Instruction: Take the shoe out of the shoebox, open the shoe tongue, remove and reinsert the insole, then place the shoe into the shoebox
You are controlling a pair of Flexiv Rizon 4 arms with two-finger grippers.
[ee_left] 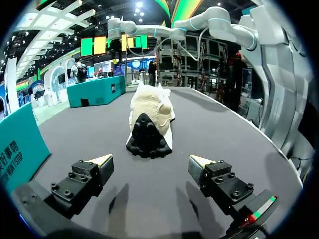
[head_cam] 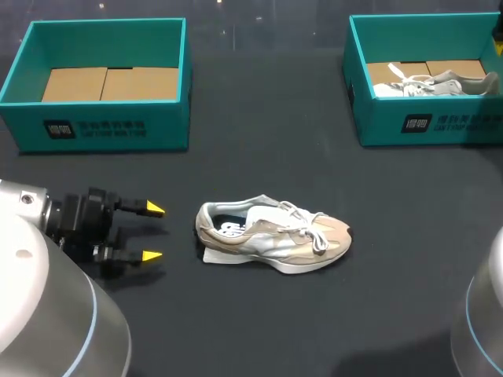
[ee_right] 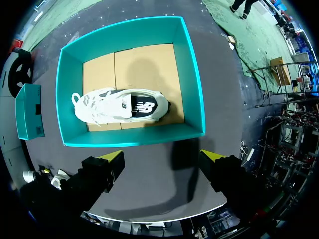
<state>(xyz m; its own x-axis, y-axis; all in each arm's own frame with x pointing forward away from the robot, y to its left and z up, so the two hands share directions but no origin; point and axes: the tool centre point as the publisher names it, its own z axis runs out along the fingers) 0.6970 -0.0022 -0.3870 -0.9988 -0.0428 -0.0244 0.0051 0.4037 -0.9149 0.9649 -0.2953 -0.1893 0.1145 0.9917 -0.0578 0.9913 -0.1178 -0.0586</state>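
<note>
Though dark, tabletop (head_cam: 259, 149) beneath beige shoe (head_cam: 275, 233)

Edge cuts right shoebox (head_cam: 377, 118), its front wall partly hides boxed shoe (head_cam: 440, 82)

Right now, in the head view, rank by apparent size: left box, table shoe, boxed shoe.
1. left box, largest
2. table shoe
3. boxed shoe, smallest looking, but farther off and partly hidden by the right box, so 2 versus 3 is unsure

Cloth-and-mesh shoe (head_cam: 271, 239), matt dark table (head_cam: 267, 141), teal shoebox (head_cam: 169, 126) floored in plain cardboard.
</note>
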